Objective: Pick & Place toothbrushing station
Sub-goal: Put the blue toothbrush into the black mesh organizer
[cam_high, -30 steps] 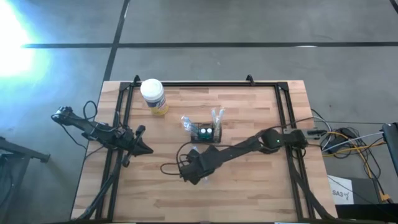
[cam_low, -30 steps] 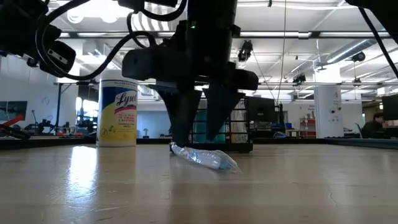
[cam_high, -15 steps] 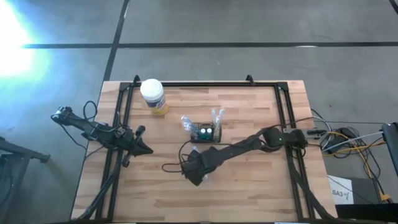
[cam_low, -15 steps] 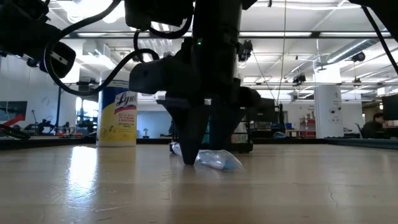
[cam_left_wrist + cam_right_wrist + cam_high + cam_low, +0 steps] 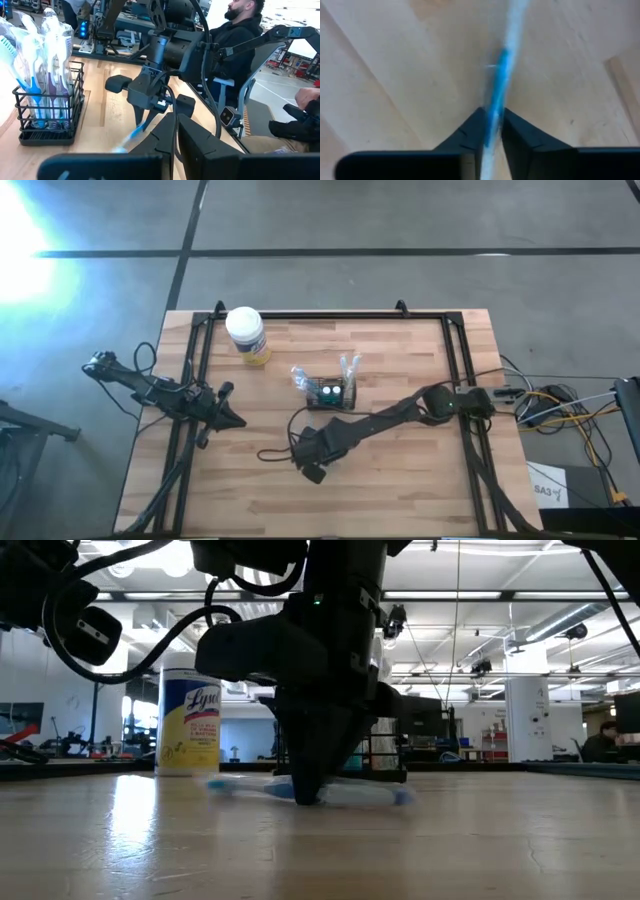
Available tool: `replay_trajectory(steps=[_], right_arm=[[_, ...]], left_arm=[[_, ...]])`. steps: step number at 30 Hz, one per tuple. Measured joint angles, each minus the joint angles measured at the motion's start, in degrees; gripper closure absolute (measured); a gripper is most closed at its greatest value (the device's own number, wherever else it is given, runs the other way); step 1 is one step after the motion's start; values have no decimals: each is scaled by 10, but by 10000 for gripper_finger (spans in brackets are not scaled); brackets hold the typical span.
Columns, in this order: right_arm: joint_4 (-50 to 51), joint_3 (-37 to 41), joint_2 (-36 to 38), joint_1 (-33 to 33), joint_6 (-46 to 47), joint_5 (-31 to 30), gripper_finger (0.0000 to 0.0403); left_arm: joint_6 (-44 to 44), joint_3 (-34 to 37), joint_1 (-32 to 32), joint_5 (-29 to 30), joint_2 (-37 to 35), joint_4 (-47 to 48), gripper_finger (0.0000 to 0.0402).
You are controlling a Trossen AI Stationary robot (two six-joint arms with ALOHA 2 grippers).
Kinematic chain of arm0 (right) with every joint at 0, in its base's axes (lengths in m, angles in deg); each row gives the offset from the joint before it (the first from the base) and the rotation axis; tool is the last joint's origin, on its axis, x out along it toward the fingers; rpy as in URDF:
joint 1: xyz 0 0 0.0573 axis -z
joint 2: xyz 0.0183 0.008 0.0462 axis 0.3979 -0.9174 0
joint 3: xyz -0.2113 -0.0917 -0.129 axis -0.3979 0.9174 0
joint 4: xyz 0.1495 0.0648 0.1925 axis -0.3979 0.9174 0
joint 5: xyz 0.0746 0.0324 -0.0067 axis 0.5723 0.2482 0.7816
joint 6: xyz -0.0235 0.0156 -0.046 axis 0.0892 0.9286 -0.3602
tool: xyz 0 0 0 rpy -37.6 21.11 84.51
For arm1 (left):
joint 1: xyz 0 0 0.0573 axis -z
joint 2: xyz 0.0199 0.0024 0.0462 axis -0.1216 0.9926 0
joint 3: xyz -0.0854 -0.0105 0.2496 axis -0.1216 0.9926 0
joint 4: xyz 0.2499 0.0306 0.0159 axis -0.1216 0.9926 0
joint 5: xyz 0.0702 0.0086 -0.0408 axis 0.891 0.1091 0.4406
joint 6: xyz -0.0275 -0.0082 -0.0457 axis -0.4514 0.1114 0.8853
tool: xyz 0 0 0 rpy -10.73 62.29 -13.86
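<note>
The toothbrushing station (image 5: 333, 393) is a small black wire holder near the table's middle, standing on its base, with wrapped toothbrushes upright in it; it also shows in the left wrist view (image 5: 45, 112). My right gripper (image 5: 314, 460) is just on the near side of it, shut on a blue toothbrush in a clear wrapper (image 5: 370, 796). My left gripper (image 5: 228, 416) is shut and empty at the table's left side. My right gripper pinches the blue toothbrush about mid-length (image 5: 495, 112) between its two fingers. The fingers (image 5: 308, 792) point down from above and lie across it. The toothbrush lies about level at table height, both ends sticking out sideways; whether it is clear of the table, I cannot tell.
A white-lidded yellow jar (image 5: 247, 335) stands at the far left of the table. A black frame rail (image 5: 330, 314) runs along the table's far, left and right sides. A person (image 5: 240, 45) sits beyond the table.
My right gripper, open astride the wrapped toothbrush a second ago, has gone down and shut on it. The toothbrush, which lay slanting on the table, has turned about and now stretches level on both sides of the fingers.
</note>
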Motion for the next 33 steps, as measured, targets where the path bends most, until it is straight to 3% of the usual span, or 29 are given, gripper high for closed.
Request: replay_trajectory(steps=[5, 12, 20, 23, 28, 33], right_arm=[[-2, 1, 3, -2, -32, 2, 380], [-16, -5, 15, -8, -88, -5, 382], [-104, -5, 76, -48, -169, -73, 383], [-132, 1, 100, -69, -210, -124, 383], [-230, 45, 164, -95, -312, -136, 384], [-396, 151, 235, -116, -458, -122, 384]], left_arm=[[0, 0, 0, 0, 0, 0, 378], [1, 0, 0, 0, 0, -1, 378], [1, 0, 0, 1, -1, -5, 378], [2, 0, 0, 2, -1, -7, 378], [2, 0, 0, 7, -1, -9, 378], [2, 0, 0, 7, -1, -10, 378]])
